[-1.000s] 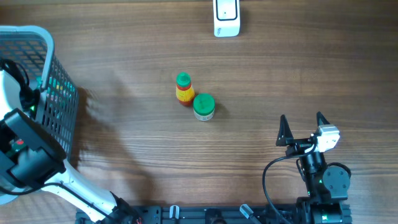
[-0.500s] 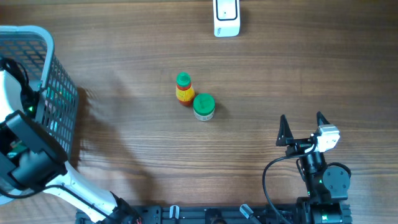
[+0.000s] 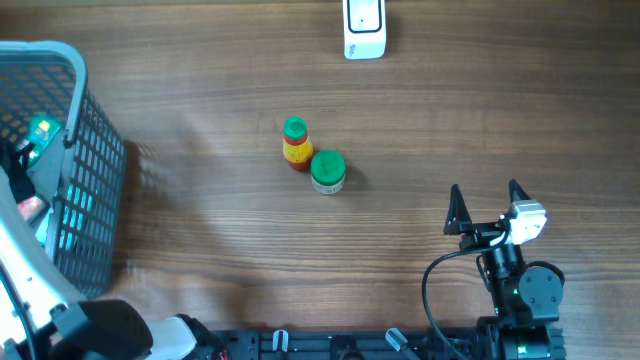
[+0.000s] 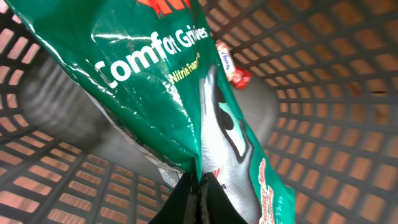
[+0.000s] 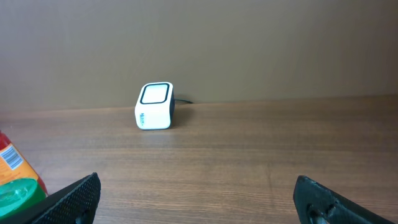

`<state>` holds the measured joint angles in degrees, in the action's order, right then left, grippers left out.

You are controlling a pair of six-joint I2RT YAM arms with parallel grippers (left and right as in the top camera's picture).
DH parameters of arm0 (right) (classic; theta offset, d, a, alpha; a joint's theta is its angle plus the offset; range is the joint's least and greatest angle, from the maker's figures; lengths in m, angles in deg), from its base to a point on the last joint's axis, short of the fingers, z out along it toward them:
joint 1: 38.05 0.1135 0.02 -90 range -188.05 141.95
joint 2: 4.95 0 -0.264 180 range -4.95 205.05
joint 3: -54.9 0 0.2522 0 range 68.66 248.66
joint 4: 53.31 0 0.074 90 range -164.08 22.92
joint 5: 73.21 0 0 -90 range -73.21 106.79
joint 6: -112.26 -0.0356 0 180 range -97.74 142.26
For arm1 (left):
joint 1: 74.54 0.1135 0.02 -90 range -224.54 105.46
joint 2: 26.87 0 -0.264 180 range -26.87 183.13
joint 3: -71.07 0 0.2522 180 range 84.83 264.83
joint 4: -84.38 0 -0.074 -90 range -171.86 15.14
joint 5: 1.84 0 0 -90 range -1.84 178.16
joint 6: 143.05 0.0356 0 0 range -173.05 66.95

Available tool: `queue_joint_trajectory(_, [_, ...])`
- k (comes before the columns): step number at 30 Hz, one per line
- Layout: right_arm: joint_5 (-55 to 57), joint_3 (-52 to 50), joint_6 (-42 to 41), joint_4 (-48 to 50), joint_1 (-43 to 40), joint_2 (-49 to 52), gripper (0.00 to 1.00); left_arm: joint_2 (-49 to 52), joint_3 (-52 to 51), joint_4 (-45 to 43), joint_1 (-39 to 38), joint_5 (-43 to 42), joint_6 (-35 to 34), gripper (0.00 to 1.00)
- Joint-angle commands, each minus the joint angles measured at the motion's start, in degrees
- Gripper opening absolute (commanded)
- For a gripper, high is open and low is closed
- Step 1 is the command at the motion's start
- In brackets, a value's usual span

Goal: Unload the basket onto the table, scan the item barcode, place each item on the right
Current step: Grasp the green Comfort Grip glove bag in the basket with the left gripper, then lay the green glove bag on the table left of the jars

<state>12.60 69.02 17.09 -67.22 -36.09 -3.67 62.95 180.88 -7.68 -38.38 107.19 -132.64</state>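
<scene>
Overhead, left edge: a green packet [image 3: 41, 128] is newly showing inside the basket [image 3: 100, 170]. Left wrist, bottom centre: the left gripper [image 4: 200, 183], just closed, is pinching that packet, readying it for the scanner [image 3: 364, 28]. Right wrist: the right gripper [image 5: 196, 182] is idling wide open.

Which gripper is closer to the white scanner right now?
Right. The right gripper, open, faces the scanner across the table; the left gripper grips a glove packet inside the basket, far left.
</scene>
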Motion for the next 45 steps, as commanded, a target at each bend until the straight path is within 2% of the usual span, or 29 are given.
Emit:
queue_joint_trajectory(1, [0.76,-0.04,-0.98,0.17,0.22,0.02,1.00,1.16,-0.13,0.76,0.42,0.92,-0.33,0.04])
queue_joint_trajectory(6, [0.76,-0.04,-0.98,0.17,0.22,0.02,1.00,-1.81,0.09,-1.99,0.42,0.96,3.37,0.04])
queue_joint_trajectory(12, [0.74,-0.04,-0.98,0.17,0.22,0.02,1.00,-8.90,2.58,-2.82,0.42,-0.33,4.72,0.04])
queue_joint_trajectory(18, [0.74,-0.04,-0.98,0.17,0.22,0.02,1.00,-19.17,3.02,-5.86,0.42,-10.34,6.34,0.04])
queue_joint_trajectory(23, [0.76,-0.04,-0.96,0.17,0.22,0.02,1.00,-27.19,3.02,-8.31,-1.33,-25.75,6.36,0.04])
queue_joint_trajectory(26, [0.76,-0.04,-0.98,0.17,0.22,0.02,1.00,-29.42,3.02,-8.39,-7.54,-31.54,9.88,0.04])
queue_joint_trajectory(31, [0.76,-0.04,-0.98,0.17,0.22,0.02,1.00,-29.03,2.95,-4.26,-24.02,-30.47,23.71,0.04])
queue_joint_trajectory(40, [0.76,-0.04,-0.98,0.17,0.22,0.02,1.00,-22.91,1.14,11.02,-46.03,-15.54,37.81,0.04])
queue_joint_trajectory(43, [0.76,-0.04,-0.98,0.17,0.22,0.02,1.00,-21.38,-3.21,10.43,-51.17,-10.95,40.41,0.04])
queue_joint_trajectory(45, [0.76,-0.04,-1.01,0.17,0.22,0.02,1.00,-20.44,-9.01,5.95,-54.45,-10.34,40.44,0.04])
